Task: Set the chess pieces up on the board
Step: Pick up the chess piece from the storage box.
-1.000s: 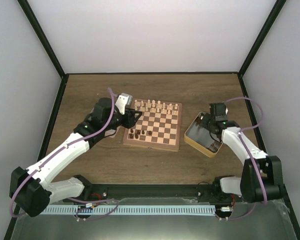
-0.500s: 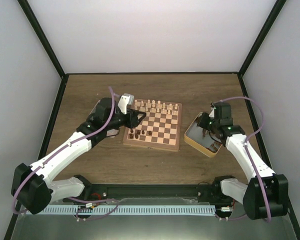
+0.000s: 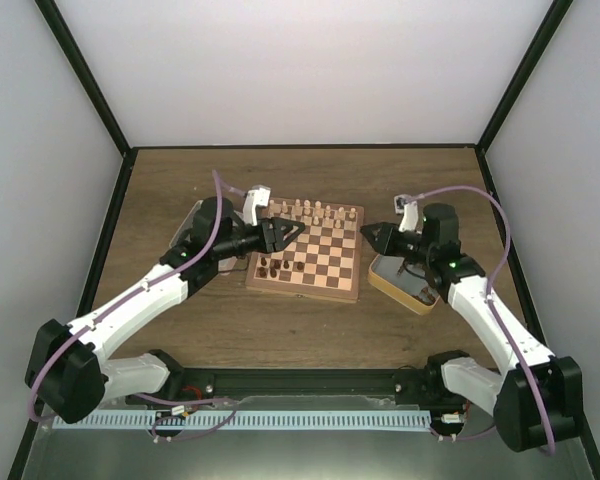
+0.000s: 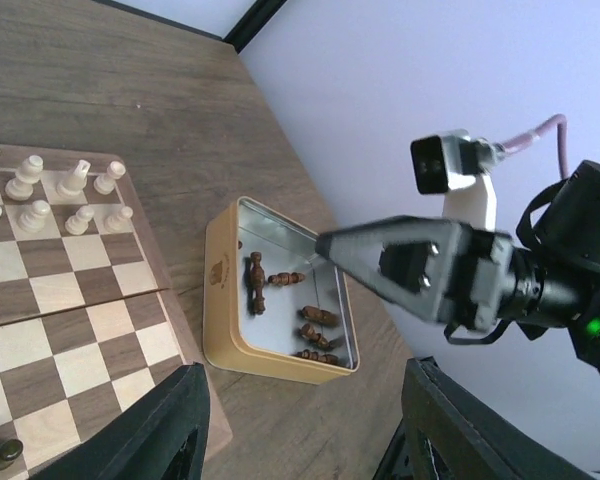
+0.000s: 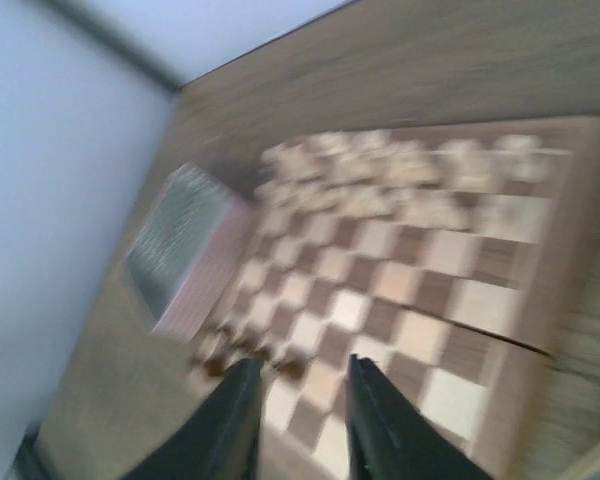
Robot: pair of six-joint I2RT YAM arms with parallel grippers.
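Several tiny dark brown wooden chess pieces [image 4: 257,285] lie in the yellow-walled metal tin [image 4: 270,358] beside the checkered wooden board [image 3: 300,290]; left gripper [image 3: 294,231] spread, right gripper [image 3: 368,232] partly open, both aimed across the board, so I'd flag a clash risk.

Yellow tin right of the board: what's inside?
The tin holds several dark brown chess pieces lying flat on its metal floor, per left wrist view. From above the right arm covers part of it.

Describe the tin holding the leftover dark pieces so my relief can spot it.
Start at the chessboard. Off its right edge sits a shallow tin with mustard-yellow sides. Inside, dark brown pieces lie flat; those on the board stand.
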